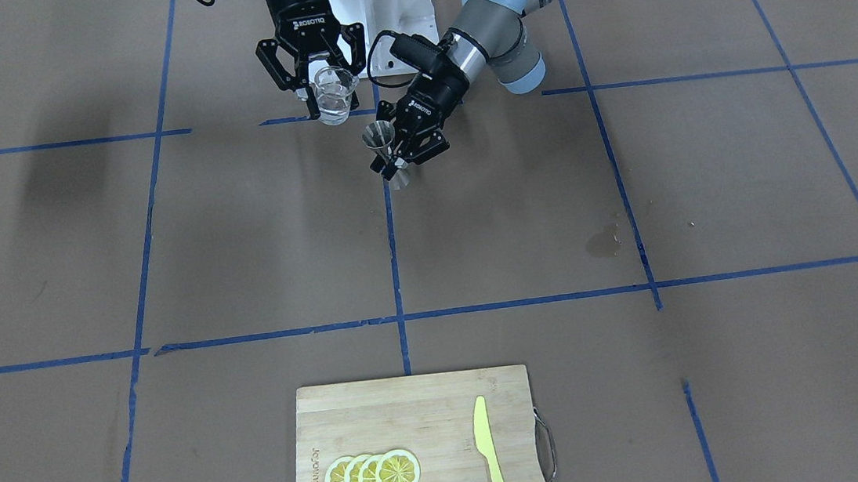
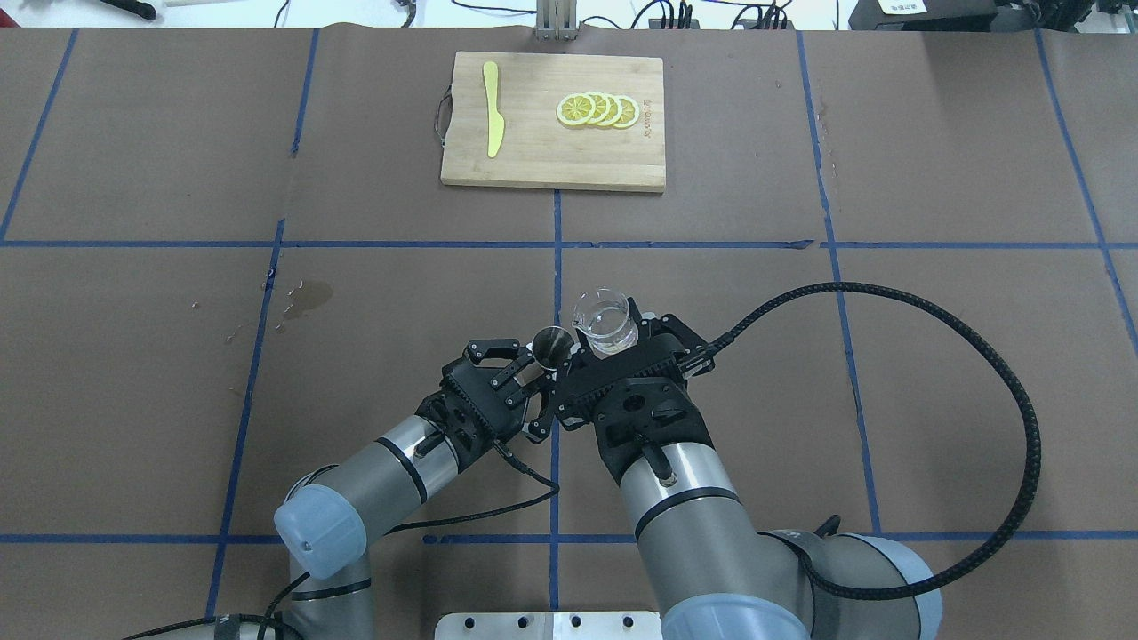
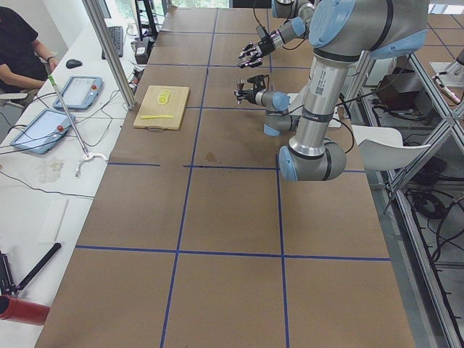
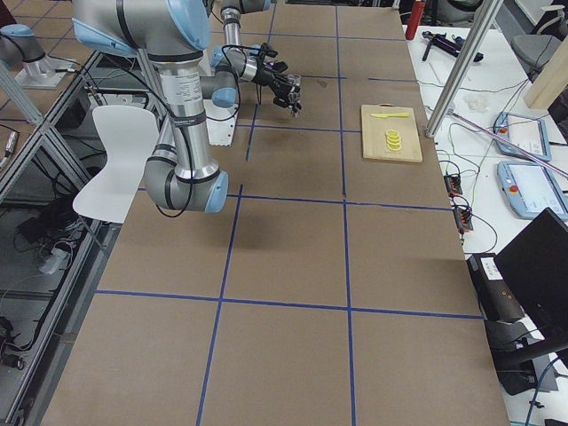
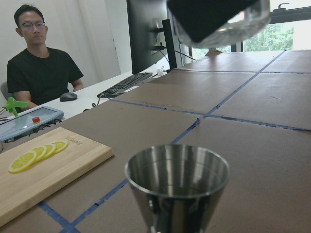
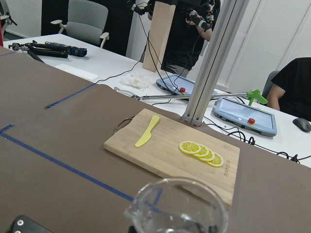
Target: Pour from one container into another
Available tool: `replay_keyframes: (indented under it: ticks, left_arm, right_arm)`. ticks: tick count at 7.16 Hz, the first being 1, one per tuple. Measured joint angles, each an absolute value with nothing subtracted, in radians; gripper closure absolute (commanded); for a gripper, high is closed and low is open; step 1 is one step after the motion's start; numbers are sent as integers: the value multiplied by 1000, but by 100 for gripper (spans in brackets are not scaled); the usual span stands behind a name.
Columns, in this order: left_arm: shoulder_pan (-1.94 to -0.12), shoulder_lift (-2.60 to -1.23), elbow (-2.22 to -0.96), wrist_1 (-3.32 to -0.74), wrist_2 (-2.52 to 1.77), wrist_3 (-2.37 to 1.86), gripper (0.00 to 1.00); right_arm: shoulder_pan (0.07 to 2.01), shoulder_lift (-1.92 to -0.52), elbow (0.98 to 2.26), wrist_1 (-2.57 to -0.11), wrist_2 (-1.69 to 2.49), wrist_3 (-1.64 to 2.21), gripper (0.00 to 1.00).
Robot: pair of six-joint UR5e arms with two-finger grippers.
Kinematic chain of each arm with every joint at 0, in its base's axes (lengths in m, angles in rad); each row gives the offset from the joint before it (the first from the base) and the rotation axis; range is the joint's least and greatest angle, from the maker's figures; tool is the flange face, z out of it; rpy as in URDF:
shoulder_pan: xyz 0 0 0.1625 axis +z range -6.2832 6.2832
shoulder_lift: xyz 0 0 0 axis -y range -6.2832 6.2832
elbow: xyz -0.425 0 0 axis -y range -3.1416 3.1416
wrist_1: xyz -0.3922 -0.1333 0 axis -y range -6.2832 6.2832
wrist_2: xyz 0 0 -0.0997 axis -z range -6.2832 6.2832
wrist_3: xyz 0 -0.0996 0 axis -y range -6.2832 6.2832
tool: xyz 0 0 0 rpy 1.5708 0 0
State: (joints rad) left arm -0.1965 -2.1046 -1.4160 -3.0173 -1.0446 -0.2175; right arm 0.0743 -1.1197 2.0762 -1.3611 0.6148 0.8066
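In the left wrist view the bottom edge cuts off the jigger [image 5: 177, 179] below its upper cone. The top edge cuts off the glass cup [image 5: 245, 26], and a dark pad [image 5: 204, 17] partly covers it. In the right wrist view only the rim of the glass cup shows. In both side views the left tool [image 3: 241, 92] and the right tool [image 3: 250, 52] are too small to judge. The front view cuts off the cutting board [image 1: 415, 423] and the yellow knife [image 1: 489, 456] at its bottom edge.

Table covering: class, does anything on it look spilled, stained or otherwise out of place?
Yes. A dark, wet-looking blotch marks the brown table covering on the robot's left, well apart from the held glass cup and jigger. It looks like spilled liquid.
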Motion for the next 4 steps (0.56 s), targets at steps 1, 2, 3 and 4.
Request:
replay_keyframes:
  ticks: [1,2,3,4]
  left_arm:
    - [-196,-2105,-1416,-3017,-1045,-218,100]
    - [-196,-2106,-1416,-3017,-1045,-218,100]
    - [-195,-2107,-1416,-3017,-1045,-218,100]
    - [-195,-2107,-1416,-3017,-1046,-218,100]
  right_arm:
    - [74,-1108,2083,-1395,616,787,100]
    - [73,-1097,2082,-1425,616,771,100]
    - [72,-1088,2081,-1455,617,741,100]
    - [73,-1080,2081,-1485,618,707,100]
